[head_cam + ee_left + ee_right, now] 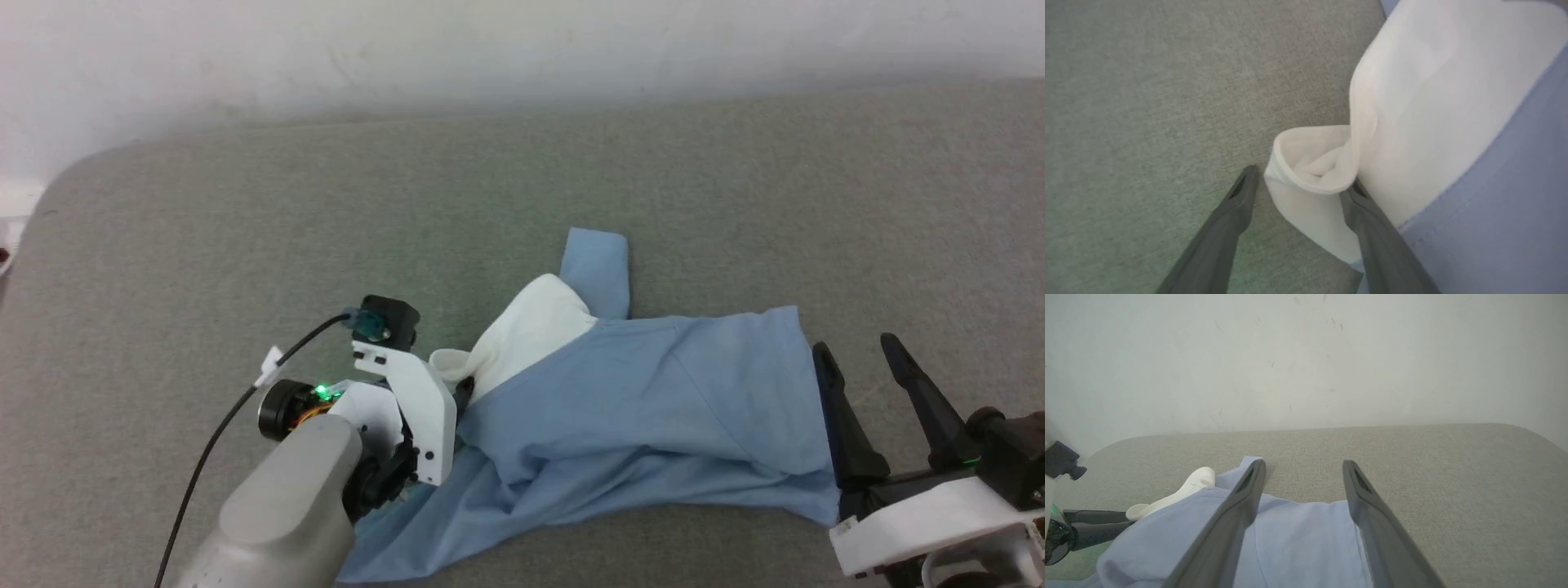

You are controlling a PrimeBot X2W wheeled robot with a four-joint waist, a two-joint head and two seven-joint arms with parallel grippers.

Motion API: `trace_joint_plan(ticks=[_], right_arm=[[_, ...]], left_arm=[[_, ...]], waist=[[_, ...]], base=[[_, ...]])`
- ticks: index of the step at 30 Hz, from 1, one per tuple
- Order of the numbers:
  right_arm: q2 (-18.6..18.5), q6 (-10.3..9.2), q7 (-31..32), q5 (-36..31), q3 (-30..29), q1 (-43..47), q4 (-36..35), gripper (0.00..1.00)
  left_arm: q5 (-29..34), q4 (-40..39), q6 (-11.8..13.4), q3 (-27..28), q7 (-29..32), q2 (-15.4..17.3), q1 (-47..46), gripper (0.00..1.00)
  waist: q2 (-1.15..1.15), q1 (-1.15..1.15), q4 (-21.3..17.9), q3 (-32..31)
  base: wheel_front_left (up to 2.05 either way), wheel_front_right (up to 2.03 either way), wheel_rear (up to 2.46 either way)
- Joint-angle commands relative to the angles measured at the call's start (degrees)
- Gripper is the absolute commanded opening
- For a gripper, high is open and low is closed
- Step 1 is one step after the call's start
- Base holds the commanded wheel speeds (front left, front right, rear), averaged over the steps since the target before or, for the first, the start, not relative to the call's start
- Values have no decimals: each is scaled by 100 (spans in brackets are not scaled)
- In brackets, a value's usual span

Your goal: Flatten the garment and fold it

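Note:
The light blue garment (653, 392) lies crumpled on the grey padded surface, one sleeve (600, 269) pointing away and its white-lined hood (539, 327) turned out to the left. My left gripper (1302, 177) is open at the hood's edge. A rolled fold of white hood lining (1314, 163) sits between its spread fingers, and the blue body (1515, 183) lies to the right. My right gripper (855, 343) is open at the garment's right edge with its fingers held well above the table. Nothing is pinched between the right fingertips (1257, 469).
The grey padded surface (245, 229) stretches wide to the left and back, with a rounded corner at the far left. A white wall (522, 49) runs behind it. A black cable (220, 425) trails from my left wrist. My left arm's fingers (1090, 522) reach in at the right wrist view's left edge.

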Motion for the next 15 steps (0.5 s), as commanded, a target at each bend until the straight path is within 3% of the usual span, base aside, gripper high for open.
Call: trace_joint_plan(ticks=[1, 4, 5, 6, 7, 15], right_arm=[[15, -5, -30, 49, 1, -117, 34, 100], [15, -5, -53, 69, 7, -141, 83, 100], [15, -5, -58, 74, 4, -143, 98, 100], [15, -5, -65, 81, -7, -145, 111, 100], [15, -5, -72, 87, -19, -145, 122, 100], [15, -5, -49, 109, -193, -48, 229, 100]], left_arm=[[68, 324, -122, -144, 201, -47, -193, 100], [48, 831, -359, -368, 647, -136, -344, 96], [36, 940, -430, -415, 726, -167, -381, 42], [-5, 1028, -496, -433, 779, -209, -399, 7], [-25, 1091, -546, -447, 793, -235, -420, 0], [493, 462, -316, -322, -912, -275, -815, 0]], waist=[[0, -1, -222, 198], [0, -1, -293, 229], [0, -1, -305, 227], [0, -1, -311, 224], [0, -1, -311, 217], [0, -1, -99, -79]], base=[[0, 0, 0], [0, 0, 0], [0, 0, 0], [0, 0, 0], [0, 0, 0], [0, 0, 0]])
